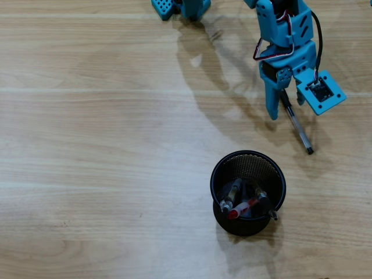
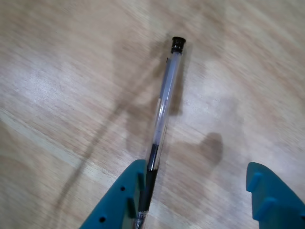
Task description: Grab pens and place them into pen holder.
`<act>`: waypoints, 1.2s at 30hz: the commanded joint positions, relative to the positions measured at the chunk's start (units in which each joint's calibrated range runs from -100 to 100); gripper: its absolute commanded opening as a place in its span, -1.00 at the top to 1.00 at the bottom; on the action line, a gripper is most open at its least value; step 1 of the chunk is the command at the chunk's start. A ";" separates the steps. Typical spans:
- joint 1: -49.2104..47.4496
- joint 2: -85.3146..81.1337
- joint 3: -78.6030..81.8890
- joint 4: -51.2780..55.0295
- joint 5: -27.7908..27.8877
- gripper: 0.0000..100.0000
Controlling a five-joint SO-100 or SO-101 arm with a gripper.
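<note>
pens: one on table [image 1: 297,129] | three in pen holder [image 1: 216,174]

Your overhead view looks straight down on the wooden table [image 1: 87,145] from well above, taking in the arm [image 1: 288,40] at the top edge and the pen holder [image 1: 248,192] lower down; your wrist view rides low and close behind the gripper [image 2: 195,200], tilted down at the boards; both share one pen [image 1: 296,125] lying on the table, filling the wrist view [image 2: 162,119] lengthwise, small from above.
</note>
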 commanded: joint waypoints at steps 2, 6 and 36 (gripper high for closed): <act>-1.48 0.88 -1.87 -0.55 -0.25 0.51; -2.30 2.16 -1.96 -0.73 -0.30 0.51; -4.86 12.35 -1.96 -5.83 -6.43 0.77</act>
